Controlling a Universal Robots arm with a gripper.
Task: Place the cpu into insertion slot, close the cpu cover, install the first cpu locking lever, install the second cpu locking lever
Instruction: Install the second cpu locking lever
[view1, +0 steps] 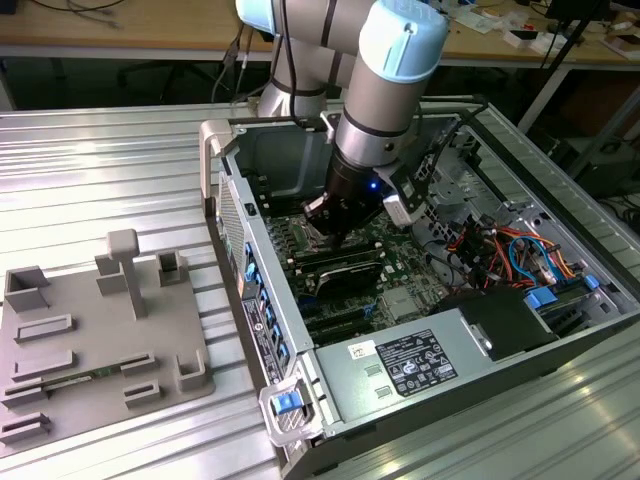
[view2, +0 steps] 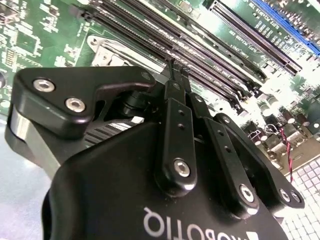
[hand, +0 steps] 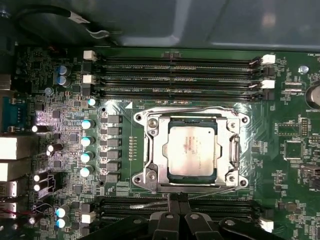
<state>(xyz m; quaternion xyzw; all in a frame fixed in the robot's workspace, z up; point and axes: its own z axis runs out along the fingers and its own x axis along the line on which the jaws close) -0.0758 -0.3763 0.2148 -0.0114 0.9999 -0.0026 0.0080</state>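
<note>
Black claw (hand: 177, 199), fingers pinched together empty, hovers by the thin silvery hinged cpu cover (hand: 192, 150) over the flat silver-tan cpu (hand: 192, 148)—stiff, springy, best pushed at its edge.

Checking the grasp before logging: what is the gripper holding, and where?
Nothing. The gripper is shut and empty beside the socket; the cpu sits under the cover.

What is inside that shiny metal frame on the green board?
Inside the cpu cover, closed flat over the socket, the cpu shows its dull silver top through the square window. The cover's frame hides the cpu's edges and the socket underneath.
</note>
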